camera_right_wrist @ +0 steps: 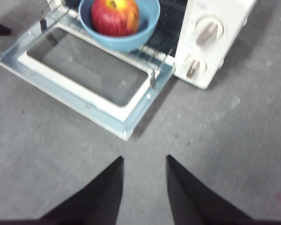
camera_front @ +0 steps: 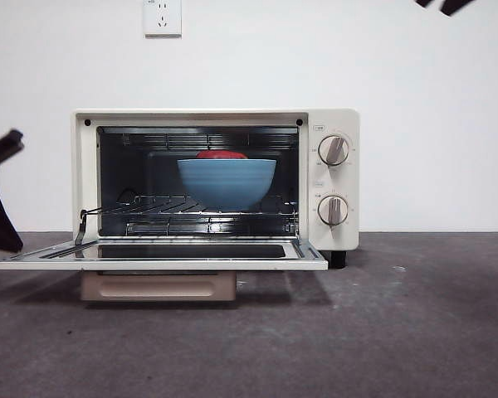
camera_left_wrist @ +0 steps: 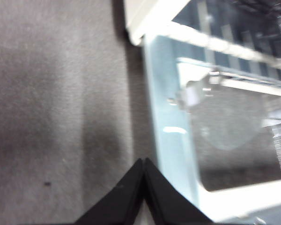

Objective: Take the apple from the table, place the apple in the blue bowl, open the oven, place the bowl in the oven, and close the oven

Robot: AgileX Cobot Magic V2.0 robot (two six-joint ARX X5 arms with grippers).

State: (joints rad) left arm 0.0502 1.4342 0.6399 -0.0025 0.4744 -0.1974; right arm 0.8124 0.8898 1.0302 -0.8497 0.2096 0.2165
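My two grippers are plain black, left (camera_left_wrist: 144, 161) and right (camera_right_wrist: 144, 159). The boxy metal toaster oven (camera_front: 332, 120) is cream-white with beige knobs and a dark inside. The round matte bowl (camera_front: 227, 181) is blue with faint ridges. The round apple (camera_right_wrist: 115, 16) is dark red, yellowish on top. The flat rough table (camera_front: 415, 332) is dark grey with pale scuffs.
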